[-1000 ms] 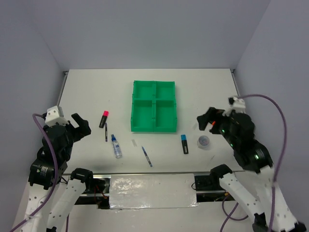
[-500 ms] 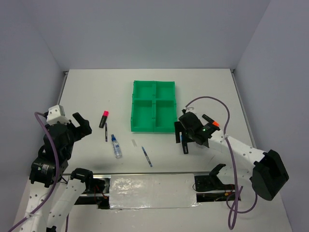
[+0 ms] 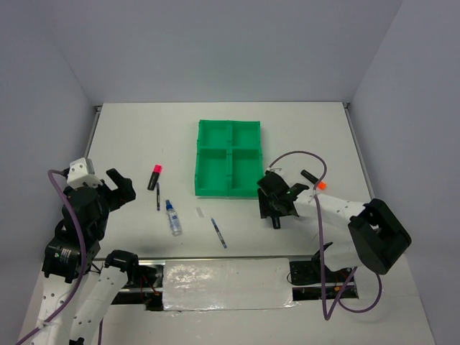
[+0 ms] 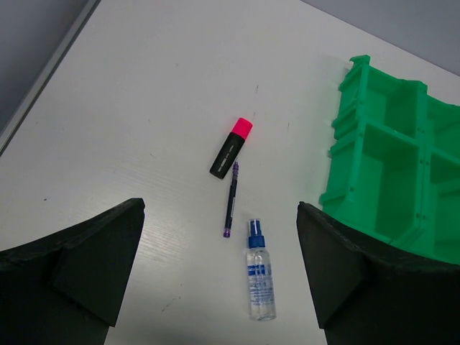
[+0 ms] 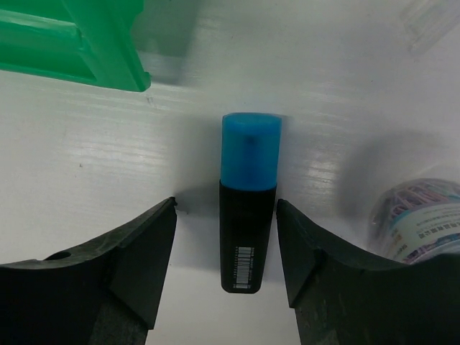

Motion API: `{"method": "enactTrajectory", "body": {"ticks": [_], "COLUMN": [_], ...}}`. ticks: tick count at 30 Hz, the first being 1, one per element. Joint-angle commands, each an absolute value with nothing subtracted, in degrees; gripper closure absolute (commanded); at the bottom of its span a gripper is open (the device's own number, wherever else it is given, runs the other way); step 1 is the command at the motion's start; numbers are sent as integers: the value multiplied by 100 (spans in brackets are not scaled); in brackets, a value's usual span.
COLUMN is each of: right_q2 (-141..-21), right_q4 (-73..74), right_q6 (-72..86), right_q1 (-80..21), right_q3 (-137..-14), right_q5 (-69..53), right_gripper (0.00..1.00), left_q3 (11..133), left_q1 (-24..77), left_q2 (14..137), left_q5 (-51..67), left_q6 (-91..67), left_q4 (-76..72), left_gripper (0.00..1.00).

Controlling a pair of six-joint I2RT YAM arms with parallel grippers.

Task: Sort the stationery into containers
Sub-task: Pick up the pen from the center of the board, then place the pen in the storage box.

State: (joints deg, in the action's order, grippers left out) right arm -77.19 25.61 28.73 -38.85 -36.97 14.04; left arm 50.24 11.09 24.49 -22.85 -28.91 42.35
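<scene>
The green four-compartment tray (image 3: 197,159) stands at the table's middle. It also shows in the left wrist view (image 4: 350,169). My right gripper (image 3: 274,214) is low over the table in front of the tray's right corner. It is open (image 5: 225,237) with one finger on each side of the blue-capped black marker (image 5: 247,180), small gaps showing. The clear round tub of clips lies just right of it. My left gripper (image 3: 118,188) is open and empty (image 4: 219,212), raised at the left. The red-capped marker (image 4: 231,148), thin black pen (image 4: 231,199) and clear blue-capped bottle (image 4: 259,280) lie before it. A blue pen (image 3: 218,233) lies nearer the front.
A small clear strip (image 3: 200,213) lies between the bottle and the blue pen. The right arm's cable (image 3: 302,154) loops above the table beside the tray. The tray's near corner (image 5: 108,57) is close ahead of the right gripper.
My right arm has swung down and left from its raised pose, and its open gripper now straddles the blue-capped marker. The left arm has not moved.
</scene>
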Motion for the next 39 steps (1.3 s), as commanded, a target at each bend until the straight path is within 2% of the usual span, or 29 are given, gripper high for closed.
{"method": "enactTrajectory", "body": {"ticks": [1,6,8,11,13,14,19,23,27,30,32,34,35,37,38,39], "right_q2": [-7805,-7770,-7761,-7673,-7559,-7367,-6199,-5092,-5070,-6026,-7120,-7994,-8868,-9751,-10617,-11052], "right_q4": [2329,2092,2118,2110,2092,2092,2214,2926,3041,2691,2462,2636,2872,3189,3608,3873], "right_q6": [3041,3155,3164,3173,3208,3269,3419,3507,3226,2508,2112,1881,1742,1653,1574,1547], "right_q1": [-3929,-3929,-3929,-3929,-3937,-3937,-3982,-3999,-3981,-3755,-3482,-3009,-2910,-2734,-2699,-2646], "right_q3": [-3683,-3384,-3358,-3288,-3226,-3130,-2979,-3418,-4112,-5399,-6035,-7334,-8279,-9276,-10299,-10805], "right_q5": [1318,897,844,739,633,615,483,913,1142,1345,890,495,475,614,702,694], "right_gripper": [35,48,60,73,95,100,100,100,100,100,100,100,100,100,100,100], "left_q3": [5010,4992,5001,4992,4992,5001,4975,4992,4983,4992,4992,4992,4992,4992,4992,4992], "left_q1": [1143,1143,1143,1143,1160,1151,1160,1178,1169,1169,1169,1178,1169,1178,1169,1178], "left_q2": [2417,2373,2364,2364,2355,2338,2294,2338,2338,2329,2338,2338,2338,2338,2338,2355], "left_q5": [-2215,-2215,-2197,-2197,-2206,-2197,-2180,-2171,-2180,-2188,-2215,-2241,-2241,-2233,-2224,-2206], "left_q6": [-2909,-2918,-2909,-2909,-2909,-2918,-2900,-2909,-2892,-2900,-2918,-2927,-2927,-2927,-2918,-2909], "left_q4": [3990,3982,3981,3981,3981,3981,3955,3964,3964,3972,3981,3990,3990,3990,3990,3982], "left_gripper": [1,1,1,1,1,1,1,1,1,1,1,1,1,1,1,1]}}
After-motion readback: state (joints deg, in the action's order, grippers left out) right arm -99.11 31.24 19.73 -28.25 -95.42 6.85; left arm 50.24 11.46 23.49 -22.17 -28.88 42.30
